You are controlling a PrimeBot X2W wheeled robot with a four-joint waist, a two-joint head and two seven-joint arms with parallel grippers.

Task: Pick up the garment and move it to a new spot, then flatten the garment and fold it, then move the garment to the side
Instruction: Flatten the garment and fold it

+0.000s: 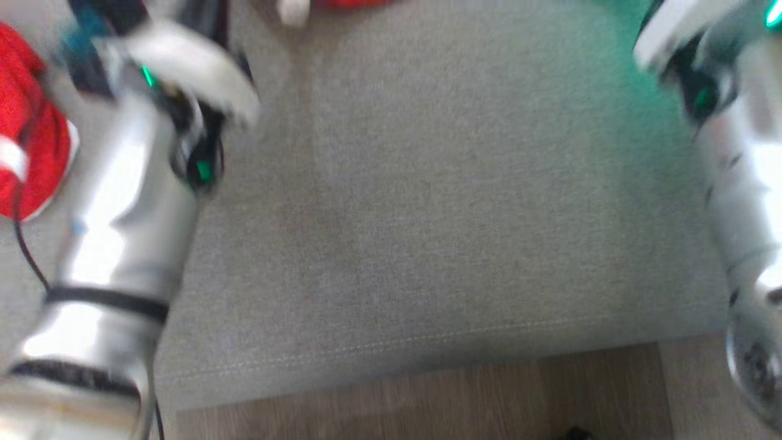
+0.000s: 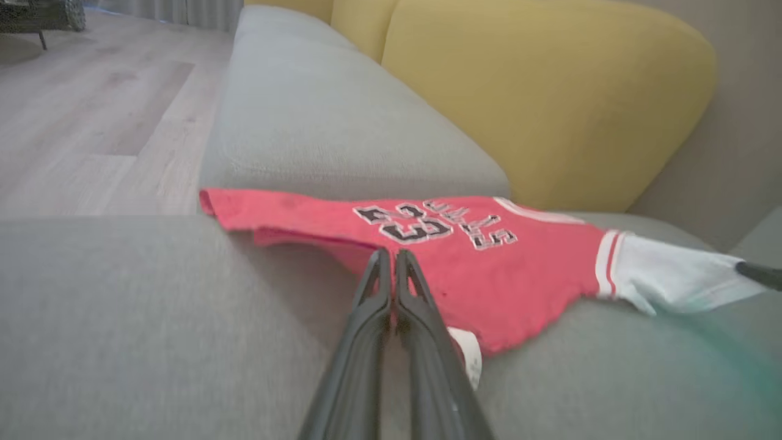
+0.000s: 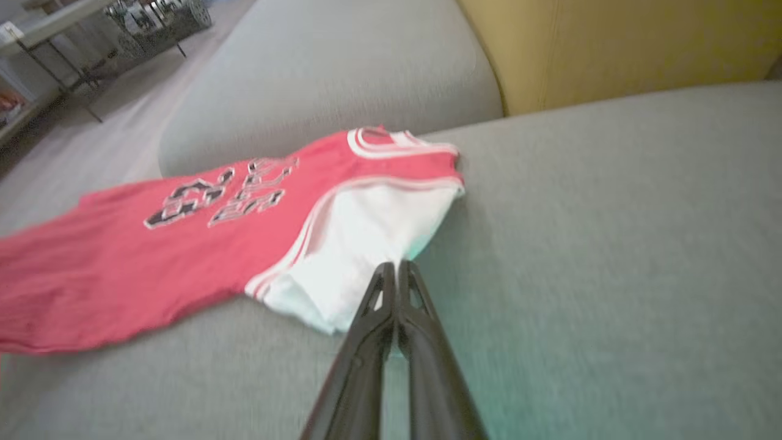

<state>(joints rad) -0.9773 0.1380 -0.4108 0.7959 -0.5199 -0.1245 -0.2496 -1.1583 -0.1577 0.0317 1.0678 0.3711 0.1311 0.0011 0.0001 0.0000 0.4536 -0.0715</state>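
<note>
The garment (image 2: 489, 256) is a red jersey with dark lettering and a white sleeve (image 2: 666, 275), lying spread on the grey sofa seat (image 2: 122, 318). My left gripper (image 2: 388, 255) is shut, its tips at the garment's near red edge, with the cloth pinched between the fingers. My right gripper (image 3: 391, 269) is shut too, its tips over the near edge of the white sleeve (image 3: 360, 244). The garment (image 3: 153, 244) stretches away to the left in the right wrist view. In the blurred head view a red part of the garment (image 1: 30, 128) shows at the far left beside my left forearm (image 1: 128, 208).
Yellow back cushions (image 2: 550, 91) stand behind the seat. A second grey seat cushion (image 2: 317, 116) runs on beyond the garment. Wooden floor (image 1: 427, 397) lies past the sofa's front edge. A table with dark legs (image 3: 67, 55) stands far off. My right forearm (image 1: 739, 183) rises at the right.
</note>
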